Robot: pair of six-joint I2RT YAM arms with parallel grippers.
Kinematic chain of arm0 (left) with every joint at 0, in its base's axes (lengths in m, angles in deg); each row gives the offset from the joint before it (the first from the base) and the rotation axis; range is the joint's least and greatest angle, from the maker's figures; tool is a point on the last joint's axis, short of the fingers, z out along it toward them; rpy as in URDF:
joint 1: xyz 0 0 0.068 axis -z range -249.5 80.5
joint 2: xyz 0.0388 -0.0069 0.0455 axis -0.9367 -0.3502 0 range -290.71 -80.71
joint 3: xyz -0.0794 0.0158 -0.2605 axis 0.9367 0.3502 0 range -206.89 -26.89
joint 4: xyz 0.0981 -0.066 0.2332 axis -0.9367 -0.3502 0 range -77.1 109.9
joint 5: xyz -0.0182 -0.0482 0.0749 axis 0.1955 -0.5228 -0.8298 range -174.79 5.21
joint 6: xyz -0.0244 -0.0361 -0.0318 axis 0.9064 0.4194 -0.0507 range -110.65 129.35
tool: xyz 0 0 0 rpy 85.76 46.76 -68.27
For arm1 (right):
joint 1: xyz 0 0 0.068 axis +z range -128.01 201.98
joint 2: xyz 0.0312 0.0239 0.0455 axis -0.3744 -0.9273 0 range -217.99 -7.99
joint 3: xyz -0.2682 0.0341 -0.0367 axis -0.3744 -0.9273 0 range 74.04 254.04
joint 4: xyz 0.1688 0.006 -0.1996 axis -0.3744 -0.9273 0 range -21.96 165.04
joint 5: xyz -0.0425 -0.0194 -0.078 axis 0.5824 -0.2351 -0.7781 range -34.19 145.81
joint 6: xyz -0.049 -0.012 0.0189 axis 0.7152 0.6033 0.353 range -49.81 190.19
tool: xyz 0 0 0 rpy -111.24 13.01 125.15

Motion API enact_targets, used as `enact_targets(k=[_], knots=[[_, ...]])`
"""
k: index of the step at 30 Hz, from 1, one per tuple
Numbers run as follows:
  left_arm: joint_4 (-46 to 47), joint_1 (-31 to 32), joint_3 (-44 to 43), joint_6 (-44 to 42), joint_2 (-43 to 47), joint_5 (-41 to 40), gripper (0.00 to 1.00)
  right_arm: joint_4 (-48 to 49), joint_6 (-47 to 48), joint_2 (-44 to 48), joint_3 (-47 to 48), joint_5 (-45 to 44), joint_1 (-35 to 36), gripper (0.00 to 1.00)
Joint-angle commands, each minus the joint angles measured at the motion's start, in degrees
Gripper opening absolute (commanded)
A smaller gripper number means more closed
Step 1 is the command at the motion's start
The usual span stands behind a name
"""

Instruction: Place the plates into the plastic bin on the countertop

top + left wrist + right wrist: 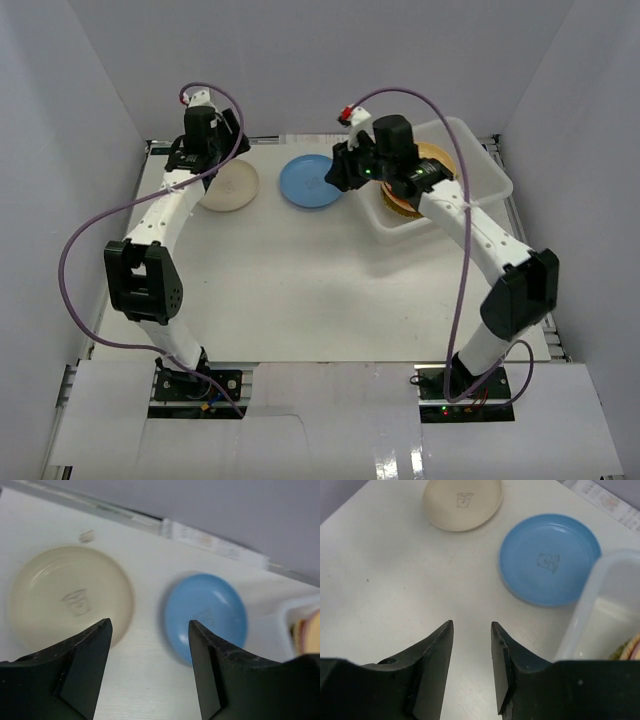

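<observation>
Looking at a between-picks moment: two plates are out on the countertop (300, 290) and neither gripper carries anything.

- cream plate (228, 185): upper left of the top view, flat on the table.
- blue plate (310, 182): just right of the cream one, close to the left wall of the plastic bin (480, 165). Can't tell if it touches.
- Bin is at upper right. Yellow-brown round pieces show inside, partly hidden by the right arm, so no count.

Left gripper (150, 624): jaws wide apart, empty, hovering above the table. In its own view the cream plate is at left and the blue one at right.
Right gripper (472, 624): jaws a narrow gap apart, nothing between them, over bare table. The blue plate is at upper right of its view and the bin wall at the right edge.

Pose: left arm is folded at the elbow mid-left, wrist reaching to upper left. Right arm stretches up to centre-top, wrist over the bin's left rim.

My read: next is a pick, probably left on cream and right on blue. It needs a descent to the plate edge and a pinch on the rim. Plates are low and glossy, so slip risk.
</observation>
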Motion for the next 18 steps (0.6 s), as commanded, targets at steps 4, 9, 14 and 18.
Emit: enact_targets(k=[4, 9, 14, 18], knots=[[-6.0, -4.6, 8.7, -11.0, -2.3, -1.4, 0.73, -14.2, 18.0, -21.3, 24.2, 1.6, 6.8, 0.63], [-6.0, -4.7, 7.9, -14.7, -8.2, 2.5, 0.73, -18.0, 27.2, -36.1, 34.0, -2.2, 7.4, 0.71], [-5.1, -4.7, 8.9, -15.1, -9.5, 2.9, 0.72, -14.9, 29.8, -42.8, 38.5, -5.4, 7.3, 0.83], [-4.8, -4.7, 8.0, -15.5, -10.9, 2.8, 0.72, -14.1, 28.8, -48.4, 41.8, -4.6, 6.6, 0.83]])
